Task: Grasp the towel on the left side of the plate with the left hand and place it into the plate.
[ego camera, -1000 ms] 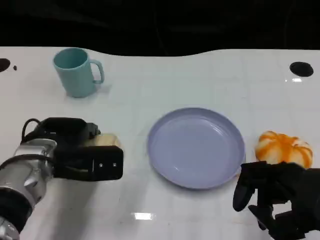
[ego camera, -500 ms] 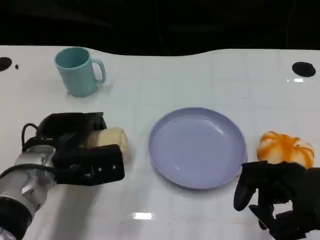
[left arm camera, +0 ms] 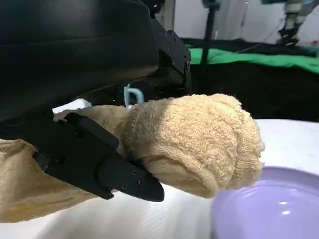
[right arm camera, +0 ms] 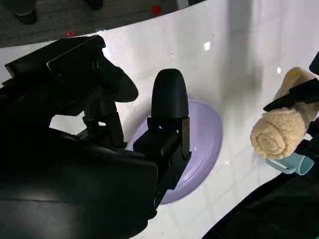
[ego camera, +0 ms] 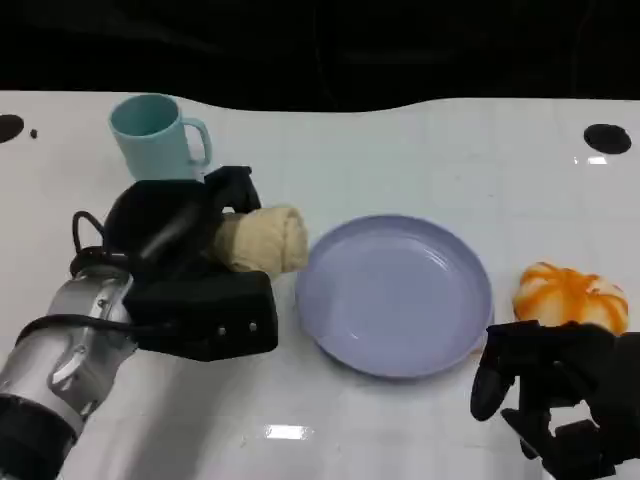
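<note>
A white table (ego camera: 400,150) carries a shallow lavender plate (ego camera: 394,295) near its middle. The robot's left hand (ego camera: 190,275) grips a rolled tan towel (ego camera: 262,240), its black fingers (left arm camera: 99,164) wrapped around the roll. The towel is lifted off the table, and its free rounded end pokes out toward the plate's left rim, just beside it and not yet over the plate's floor. In the left wrist view the roll's end hangs just above the table beside the plate's edge. Behind the left hand, toward the table's far left corner, a light teal mug (ego camera: 155,140) stands upright with its handle facing the plate. The right hand (ego camera: 560,400) sits at the table's near right edge, fingers apart and holding nothing. Just beyond it, right of the plate, lies an orange and white striped object (ego camera: 570,296).
</note>
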Available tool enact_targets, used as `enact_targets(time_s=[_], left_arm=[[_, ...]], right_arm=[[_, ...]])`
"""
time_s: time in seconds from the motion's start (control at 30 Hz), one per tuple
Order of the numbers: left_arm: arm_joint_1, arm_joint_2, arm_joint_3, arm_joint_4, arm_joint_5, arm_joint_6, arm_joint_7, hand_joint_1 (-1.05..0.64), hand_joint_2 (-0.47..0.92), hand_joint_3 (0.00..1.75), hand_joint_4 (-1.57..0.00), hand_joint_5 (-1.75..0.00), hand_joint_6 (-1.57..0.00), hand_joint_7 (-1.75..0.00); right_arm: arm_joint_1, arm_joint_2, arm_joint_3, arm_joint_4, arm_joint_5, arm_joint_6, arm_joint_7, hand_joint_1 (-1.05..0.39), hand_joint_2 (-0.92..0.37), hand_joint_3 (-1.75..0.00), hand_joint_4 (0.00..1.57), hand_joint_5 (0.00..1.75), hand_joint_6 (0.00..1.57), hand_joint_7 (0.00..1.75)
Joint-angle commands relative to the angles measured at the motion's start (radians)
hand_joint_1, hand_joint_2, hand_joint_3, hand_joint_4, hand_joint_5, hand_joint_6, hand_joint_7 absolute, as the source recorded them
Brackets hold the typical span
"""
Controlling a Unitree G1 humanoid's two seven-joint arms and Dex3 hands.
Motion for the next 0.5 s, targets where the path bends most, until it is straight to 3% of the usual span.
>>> enact_targets(time_s=[0.03,0.17,0.3,0.5], left_arm=[[-0.022,-0.05,-0.02,-0.105,0.012,0.022,-0.032,-0.28,0.8,0.44,-0.88,-1.75,-0.58,-1.68],[-0.054,-0.115,-0.063,-0.122,0.045,0.05,-0.054,-0.28,0.77,0.47,-0.89,-1.75,-0.59,-1.74],[-0.077,-0.17,-0.104,-0.115,0.077,0.091,-0.092,-0.27,0.65,0.66,-0.88,-1.75,-0.66,-1.52],[-0.094,-0.231,-0.139,-0.077,0.089,0.107,-0.106,-0.26,0.62,0.66,-0.87,-1.75,-0.58,-1.73]], right_arm=[[0.0,-0.008,-0.008,-0.006,0.007,0.011,0.004,0.03,-0.59,-1.04,0.7,1.69,0.68,1.43],[-0.002,-0.008,-0.004,-0.004,0.006,0.007,0.003,0.04,-0.6,-1.03,0.69,1.69,0.68,1.44],[-0.002,-0.008,0.0,-0.002,0.004,0.0,0.001,0.03,-0.6,-1.04,0.7,1.69,0.68,1.44],[-0.002,-0.017,0.012,-0.012,-0.006,0.001,0.005,0.02,-0.59,-1.05,0.7,1.69,0.68,1.42]])
